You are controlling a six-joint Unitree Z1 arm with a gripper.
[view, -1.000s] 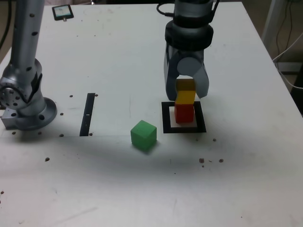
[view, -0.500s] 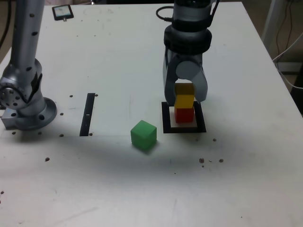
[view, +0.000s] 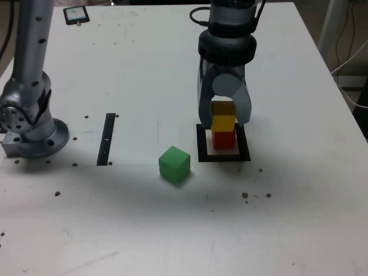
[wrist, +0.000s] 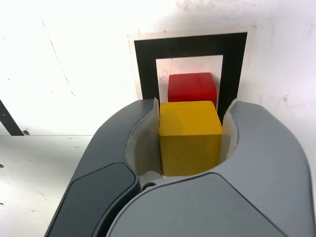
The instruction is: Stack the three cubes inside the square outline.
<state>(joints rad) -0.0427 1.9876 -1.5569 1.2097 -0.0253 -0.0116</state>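
While red sits below, yellow cube point(wrist: 190, 136) lies between gripper point(wrist: 192, 133) fingers.

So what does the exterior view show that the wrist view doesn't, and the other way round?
Exterior only: the green cube, the arm's base and the tablet.
Wrist only: the pale pads lining the jaws.
Both: the yellow cube between the jaws, the red cube and the black square.

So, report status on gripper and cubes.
Gripper around yellow cube, release unclear. Yellow over red cube, inside black square outline. Green cube outside; nothing blocking seen.
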